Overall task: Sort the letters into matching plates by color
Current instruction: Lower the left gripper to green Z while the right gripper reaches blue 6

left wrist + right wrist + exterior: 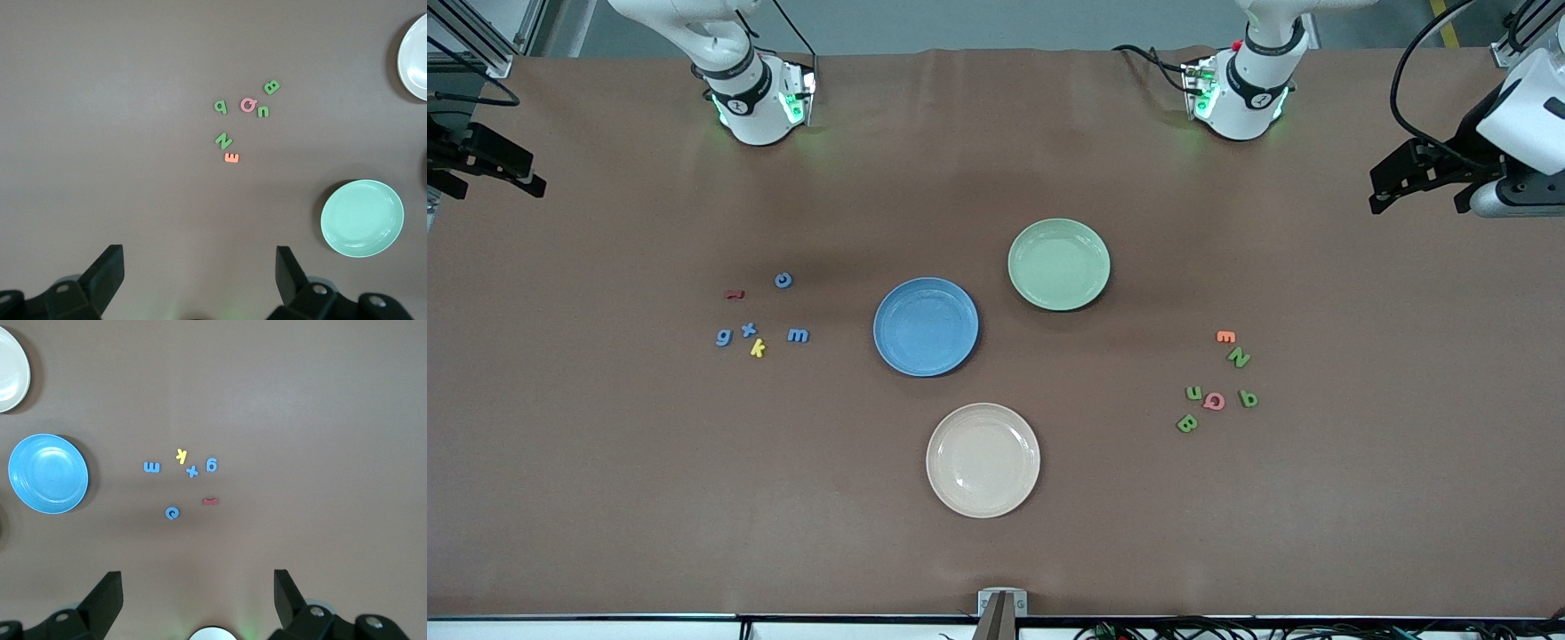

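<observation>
Several blue letters lie toward the right arm's end of the table: a c, g, x and m. Several green letters lie toward the left arm's end, among them an N and a B. The blue plate and the green plate sit mid-table with nothing in them. My left gripper hangs open high over the table by the green letters. My right gripper hangs open high by the blue letters.
A cream plate sits nearer the front camera than the blue plate. A red letter and a yellow y lie among the blue ones. An orange E and a pink Q lie among the green ones.
</observation>
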`<state>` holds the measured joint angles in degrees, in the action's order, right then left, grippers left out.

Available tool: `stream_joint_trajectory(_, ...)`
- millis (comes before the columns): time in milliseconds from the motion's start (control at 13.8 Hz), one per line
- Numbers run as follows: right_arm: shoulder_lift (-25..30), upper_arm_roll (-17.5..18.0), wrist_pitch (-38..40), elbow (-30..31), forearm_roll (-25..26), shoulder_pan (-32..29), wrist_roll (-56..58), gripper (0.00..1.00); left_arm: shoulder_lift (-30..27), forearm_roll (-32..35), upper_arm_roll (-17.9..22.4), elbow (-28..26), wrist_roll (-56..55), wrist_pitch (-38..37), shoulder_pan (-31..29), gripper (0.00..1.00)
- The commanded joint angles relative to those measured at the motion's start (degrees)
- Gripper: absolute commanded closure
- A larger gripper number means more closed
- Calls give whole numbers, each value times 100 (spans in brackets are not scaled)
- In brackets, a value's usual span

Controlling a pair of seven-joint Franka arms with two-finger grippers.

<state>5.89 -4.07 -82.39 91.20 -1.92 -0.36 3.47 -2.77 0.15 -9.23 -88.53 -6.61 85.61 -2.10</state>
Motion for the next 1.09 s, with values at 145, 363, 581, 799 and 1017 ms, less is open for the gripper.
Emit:
stream_joint_trajectory(145, 96, 11, 21, 47, 7, -26, 22, 0, -13, 73, -8, 143, 72, -115, -45, 0)
stream_joint_trajectory(363, 96, 11, 29, 47, 7, -26, 22, 0, 197, 231, -8, 205, 81, -62, -45, 0)
stream_joint_trajectory(581, 96, 11, 3, 38, 33, -35, 22, 0, 504, 231, 27, 74, 20, 245, -106, 0)
stream_joint_trajectory(799, 70, 11, 21, -84, 51, -26, 57, 0, 673, 222, 27, -434, -182, 849, -141, 0)
stream_joint_trajectory(1017, 26, -24, 12, -120, 7, -95, 4, 0, 664, 214, 27, -1138, -796, 1553, -203, 0)
